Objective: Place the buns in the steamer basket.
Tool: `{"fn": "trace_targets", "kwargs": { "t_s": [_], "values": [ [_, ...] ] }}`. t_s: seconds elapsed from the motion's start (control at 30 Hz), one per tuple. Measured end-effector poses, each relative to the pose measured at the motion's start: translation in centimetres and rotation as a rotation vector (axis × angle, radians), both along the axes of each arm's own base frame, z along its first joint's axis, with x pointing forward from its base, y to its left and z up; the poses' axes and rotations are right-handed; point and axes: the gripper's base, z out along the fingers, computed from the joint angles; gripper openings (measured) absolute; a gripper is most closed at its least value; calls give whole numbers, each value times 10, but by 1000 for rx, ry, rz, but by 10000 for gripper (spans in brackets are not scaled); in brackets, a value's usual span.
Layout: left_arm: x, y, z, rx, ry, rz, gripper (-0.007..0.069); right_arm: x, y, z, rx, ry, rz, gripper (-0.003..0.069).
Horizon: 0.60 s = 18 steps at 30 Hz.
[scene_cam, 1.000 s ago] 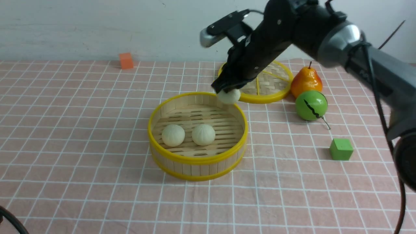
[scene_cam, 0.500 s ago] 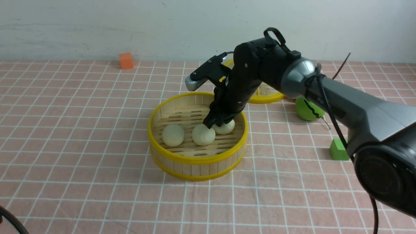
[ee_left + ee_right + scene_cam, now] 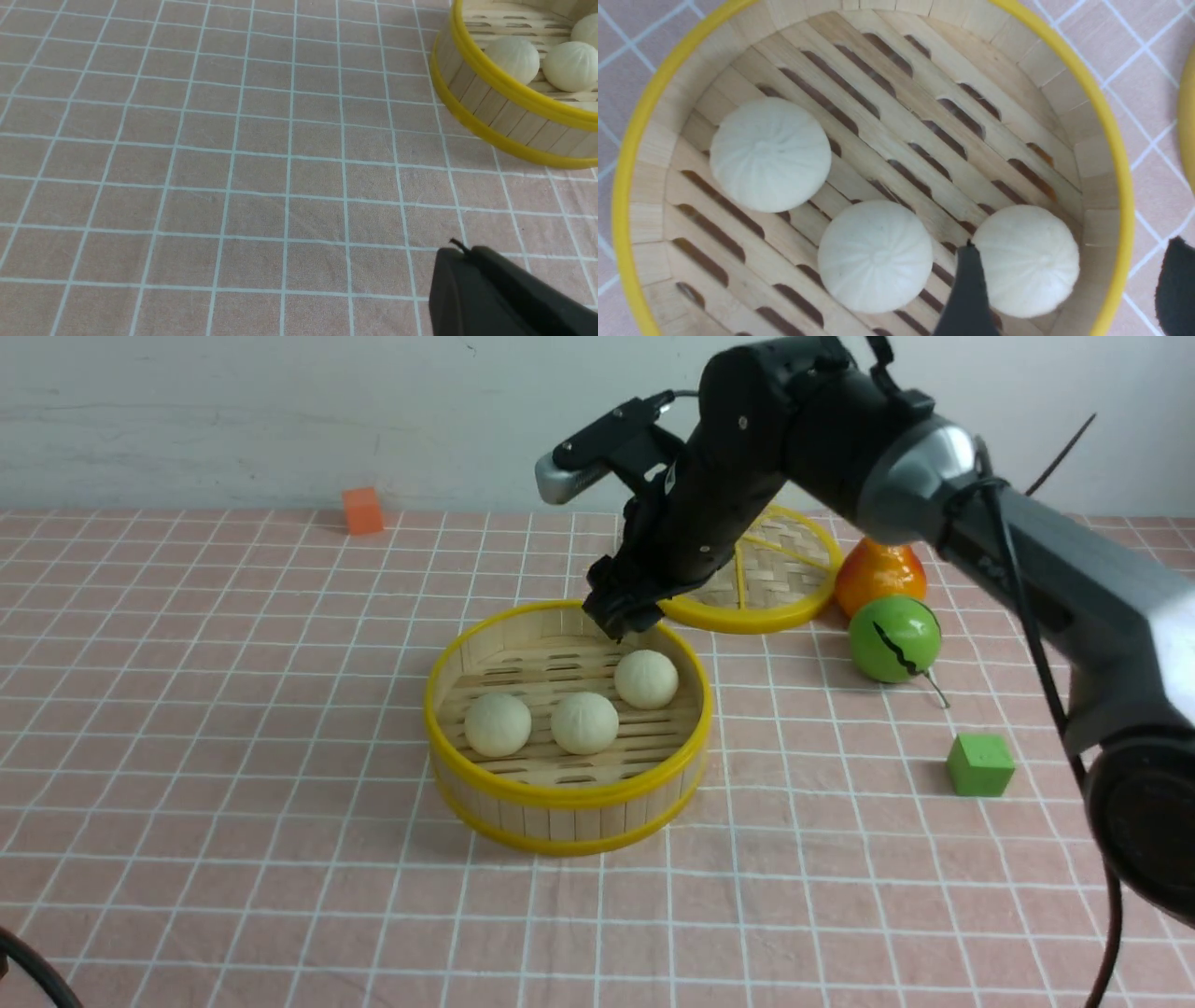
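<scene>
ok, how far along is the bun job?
Done, by the look of it: all three buns sit on the slats inside the basket. In hand: nothing; the right gripper is open above the basket, with no bun between its fingers. Left: no bun shows outside the basket, so probably just moving the right arm clear.
</scene>
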Motion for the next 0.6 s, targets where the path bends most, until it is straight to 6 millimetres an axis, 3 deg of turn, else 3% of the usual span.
{"fn": "trace_targets", "kwargs": {
  "t_s": [0.1, 0.13, 0.2, 0.27, 0.3, 0.4, 0.43, 0.5, 0.6],
  "values": [
    [0, 0, 1, -4, -11, -4, 11, -15, -11, 32, 12, -7, -1, 449],
    [0, 0, 1, -5, -12, -5, 12, -16, -12, 35, 13, -9, -2, 441],
    [-1, 0, 2, -11, -29, -8, 15, -38, -30, 81, 54, -82, -15, 360],
    [-1, 0, 3, -13, -36, -9, 17, -49, -38, 100, 79, -119, -28, 317],
    [-2, 0, 3, -11, -41, -9, 18, -70, -52, 128, 130, -190, -52, 229],
    [-2, 1, 4, -6, -47, -8, 20, -121, -81, 179, 240, -341, -88, 83],
    [-2, 1, 4, -5, -47, -8, 20, -125, -83, 181, 246, -351, -90, 62],
    [-2, 1, 4, 1, -50, -7, 21, -168, -107, 195, 303, -451, -109, -11],
    [-2, 1, 4, 1, -50, -7, 26, -205, -127, 180, 330, -543, -122, -20]
  ]
}}
